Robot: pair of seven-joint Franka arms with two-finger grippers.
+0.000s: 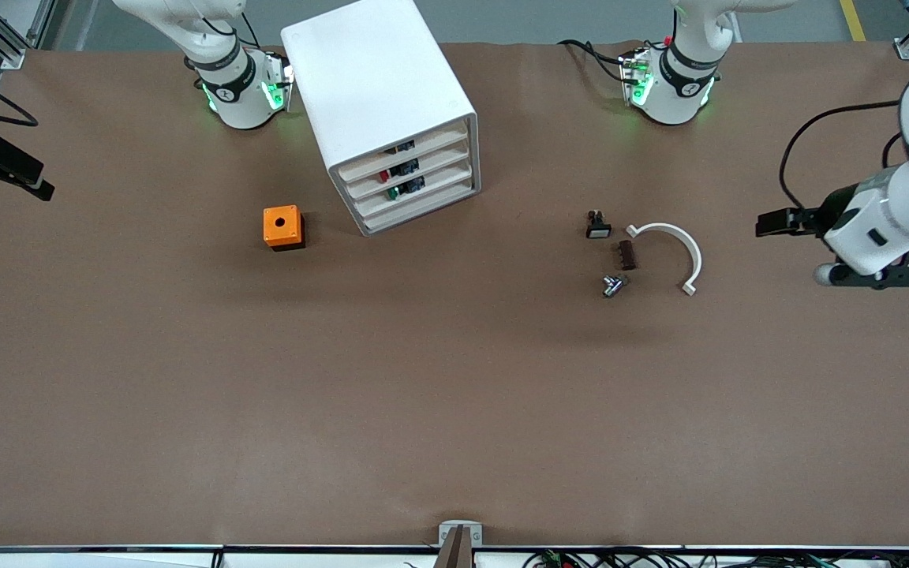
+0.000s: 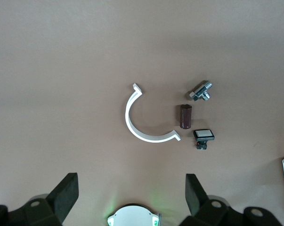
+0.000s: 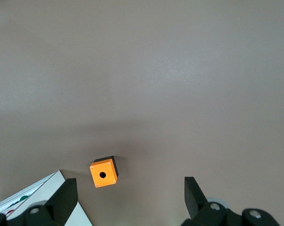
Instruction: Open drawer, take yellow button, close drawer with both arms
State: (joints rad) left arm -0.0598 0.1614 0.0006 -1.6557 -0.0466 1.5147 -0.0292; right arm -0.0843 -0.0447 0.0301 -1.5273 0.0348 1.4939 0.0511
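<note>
the right gripper (image 3: pixel 127 197) is held up over the table (image 1: pixel 454 410) at the right arm's end, its fingers wide apart and empty. an orange cube (image 1: pixel 283 227) is set beside the white cabinet (image 1: pixel 387 110). the top drawer (image 1: pixel 403 151) is shut; the button cannot be made out. a small switch (image 1: pixel 598 226), brown block (image 1: pixel 626 255), metal part (image 1: pixel 613 285) and white curved piece (image 1: pixel 682 235) are laid together. the left gripper (image 2: pixel 131 195) is held above the table at the left arm's end, fingers apart and empty.
</note>
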